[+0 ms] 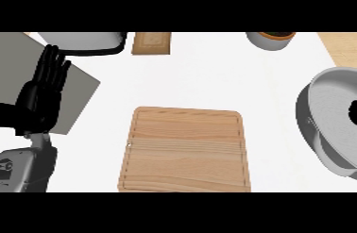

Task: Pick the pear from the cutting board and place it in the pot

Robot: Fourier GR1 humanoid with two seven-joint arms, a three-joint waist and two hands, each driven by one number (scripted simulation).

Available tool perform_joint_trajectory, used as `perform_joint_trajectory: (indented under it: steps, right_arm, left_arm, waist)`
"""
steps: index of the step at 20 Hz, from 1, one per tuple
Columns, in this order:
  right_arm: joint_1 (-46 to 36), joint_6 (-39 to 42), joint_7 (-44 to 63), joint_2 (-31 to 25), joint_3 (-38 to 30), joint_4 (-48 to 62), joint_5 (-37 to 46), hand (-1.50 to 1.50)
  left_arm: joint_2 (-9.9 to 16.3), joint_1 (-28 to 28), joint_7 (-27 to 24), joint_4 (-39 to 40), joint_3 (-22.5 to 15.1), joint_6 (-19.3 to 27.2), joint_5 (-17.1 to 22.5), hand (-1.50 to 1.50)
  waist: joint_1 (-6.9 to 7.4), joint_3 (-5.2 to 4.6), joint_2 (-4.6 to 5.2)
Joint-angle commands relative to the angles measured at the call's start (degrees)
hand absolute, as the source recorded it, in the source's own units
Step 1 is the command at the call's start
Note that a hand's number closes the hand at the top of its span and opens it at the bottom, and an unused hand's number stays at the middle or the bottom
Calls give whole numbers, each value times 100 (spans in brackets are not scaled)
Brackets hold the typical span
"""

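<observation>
The wooden cutting board (185, 149) lies in the middle of the counter with nothing on it. No pear shows anywhere in the head view. The grey pot (327, 114) stands at the right edge, partly cut off by the frame. A small dark shape over the pot's inside, at the very right edge, looks like part of my right hand (352, 109); whatever it may hold is hidden. At the left edge my left hand (40, 97) rests open with its fingers pointing up, well away from the board.
A grey mat (80, 93) lies under the left hand. A white appliance (80, 39) and a small wooden block (151, 42) sit at the back. A grey cup with brown contents (272, 39) stands at the back right.
</observation>
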Motion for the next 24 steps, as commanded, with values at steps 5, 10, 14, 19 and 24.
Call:
perform_joint_trajectory:
  steps: [5,10,14,19,24]
  right_arm:
    - [429,-1082,-1487,-375,-977,1488,-910,150]
    - [188,-677,-1751,-580,-1170,2341,-1314,150]
    - [-154,-617,-2072,-266,-1636,3070,-2548,-150]
    - [-509,-485,-3059,-453,-1404,3697,-2840,-150]
    - [-696,-1278,-3860,-190,-1570,3748,-3212,-150]
  left_arm:
    - [-97,-251,-181,401,-11,34,-191,0]
    - [-190,157,-14,-186,-111,18,-174,0]
    - [-272,5,164,-182,-220,167,-278,0]
    - [-146,-30,-190,185,58,-99,-105,0]
    - [-249,-102,-155,196,12,2,-175,0]
  waist:
    - [44,2,22]
    - [85,0,13]
    - [96,12,13]
    - [82,0,17]
    - [86,2,21]
